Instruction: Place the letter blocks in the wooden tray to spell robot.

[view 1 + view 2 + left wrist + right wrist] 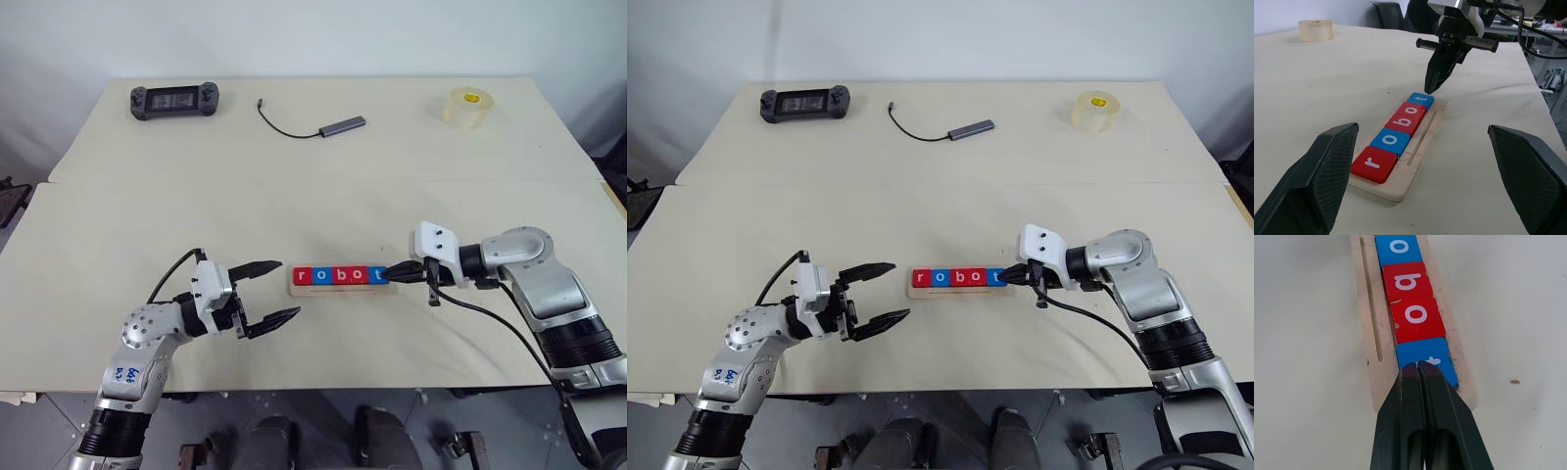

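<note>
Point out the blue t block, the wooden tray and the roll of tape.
blue t block (1421, 99): left wrist view, its top face.
wooden tray (1420, 147): left wrist view, bare wood beside the groove.
roll of tape (464, 108): left eye view, its outer side wall.

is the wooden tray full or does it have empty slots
Full: five letter blocks sit edge to edge along the wooden tray, reading r, o, b, o, t, with no gap left.

I see a cream table (294, 176) stretching beyond my claws to a plain white wall (313, 34).
</note>
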### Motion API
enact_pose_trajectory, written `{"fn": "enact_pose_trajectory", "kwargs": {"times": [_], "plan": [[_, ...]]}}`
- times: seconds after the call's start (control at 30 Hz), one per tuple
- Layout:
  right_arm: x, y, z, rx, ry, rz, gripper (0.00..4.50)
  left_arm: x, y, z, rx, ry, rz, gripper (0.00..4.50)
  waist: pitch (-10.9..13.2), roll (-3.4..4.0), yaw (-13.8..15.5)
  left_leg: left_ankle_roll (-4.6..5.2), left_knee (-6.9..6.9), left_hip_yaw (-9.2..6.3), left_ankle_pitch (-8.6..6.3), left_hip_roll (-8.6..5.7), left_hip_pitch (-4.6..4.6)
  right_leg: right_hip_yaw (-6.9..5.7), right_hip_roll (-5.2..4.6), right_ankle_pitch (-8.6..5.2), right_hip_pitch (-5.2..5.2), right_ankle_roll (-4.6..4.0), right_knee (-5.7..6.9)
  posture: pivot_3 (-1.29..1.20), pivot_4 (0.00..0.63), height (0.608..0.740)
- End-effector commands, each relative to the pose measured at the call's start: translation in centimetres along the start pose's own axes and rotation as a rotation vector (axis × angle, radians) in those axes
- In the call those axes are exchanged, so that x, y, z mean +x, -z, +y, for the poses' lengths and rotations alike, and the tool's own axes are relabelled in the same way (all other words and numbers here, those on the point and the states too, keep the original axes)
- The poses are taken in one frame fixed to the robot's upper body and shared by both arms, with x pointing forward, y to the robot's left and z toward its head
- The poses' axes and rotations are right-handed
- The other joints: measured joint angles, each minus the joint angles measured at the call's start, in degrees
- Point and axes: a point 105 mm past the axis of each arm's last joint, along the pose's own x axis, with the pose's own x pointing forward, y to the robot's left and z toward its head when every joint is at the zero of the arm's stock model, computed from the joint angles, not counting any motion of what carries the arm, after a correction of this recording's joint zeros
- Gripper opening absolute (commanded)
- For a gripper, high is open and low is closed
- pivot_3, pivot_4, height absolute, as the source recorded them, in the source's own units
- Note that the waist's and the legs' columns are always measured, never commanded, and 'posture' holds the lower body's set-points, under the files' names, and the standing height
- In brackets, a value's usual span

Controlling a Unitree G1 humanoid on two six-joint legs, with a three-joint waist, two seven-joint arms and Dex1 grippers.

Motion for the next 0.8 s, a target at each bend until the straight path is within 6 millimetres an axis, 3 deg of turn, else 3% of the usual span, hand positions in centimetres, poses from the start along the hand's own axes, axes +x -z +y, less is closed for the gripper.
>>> {"fn": "enact_pose_trajectory", "kwargs": {"times": [0.03, 0.13, 0.23, 0.47, 0.63, 0.8], "plan": [[-1.8, -0.4, -0.3, -0.006, 0.050, -0.046, 0.20, -0.2, -0.4, 0.0, 0.020, 0.002, -0.005, 4.50, 0.00, 0.00, 0.08, 0.00, 0.00, 0.00, 0.00, 0.00, 0.00, 0.00, 0.00, 0.00, 0.00, 0.00, 0.00, 0.00, 0.150, 0.740], [-4.1, -0.7, 0.3, 0.010, 0.104, -0.136, 1.00, -1.1, -0.1, 0.2, 0.027, -0.002, 0.027, 4.50, 0.00, 0.00, 0.48, 0.00, 0.00, 0.00, 0.00, -0.02, -0.03, -0.01, -0.02, 0.00, 0.00, 0.00, -0.02, 0.00, 0.150, 0.740], [-6.1, -1.9, 2.1, -0.092, 0.130, -0.297, 2.03, -2.3, 0.1, 0.7, 0.032, -0.020, 0.065, 4.50, 0.00, 0.00, 0.84, 0.00, -0.08, -0.02, 0.00, 0.01, -0.02, -0.03, 0.01, 0.00, 0.01, 0.00, -0.08, 0.00, 0.150, 0.740], [-10.0, 1.5, 4.2, 0.061, 0.251, -0.258, 4.43, -5.3, 0.3, 2.0, 0.039, -0.070, 0.153, 4.50, 0.00, 0.00, 1.24, -0.01, -0.09, 0.04, -0.01, 0.02, 0.06, 0.03, 0.01, 0.00, 0.07, 0.01, -0.09, 0.00, 0.150, 0.740], [-11.3, 2.5, 4.3, 0.099, 0.351, -0.265, 4.47, -6.1, -0.7, 3.5, 0.090, -0.137, 0.131, 4.50, 0.00, -0.01, 1.26, -0.02, -0.08, 0.03, -0.02, 0.03, 0.12, 0.03, 0.01, 0.00, 0.11, 0.00, -0.11, 0.00, 0.150, 0.740], [-10.5, 2.9, 3.6, 0.126, 0.446, -0.311, 4.47, -5.9, -0.7, 4.5, 0.102, -0.208, 0.136, 4.50, 0.00, 0.00, 1.26, -0.02, -0.08, 0.03, -0.02, 0.03, 0.13, 0.02, 0.01, 0.00, 0.11, 0.00, -0.05, 0.00, 0.150, 0.740]]}}
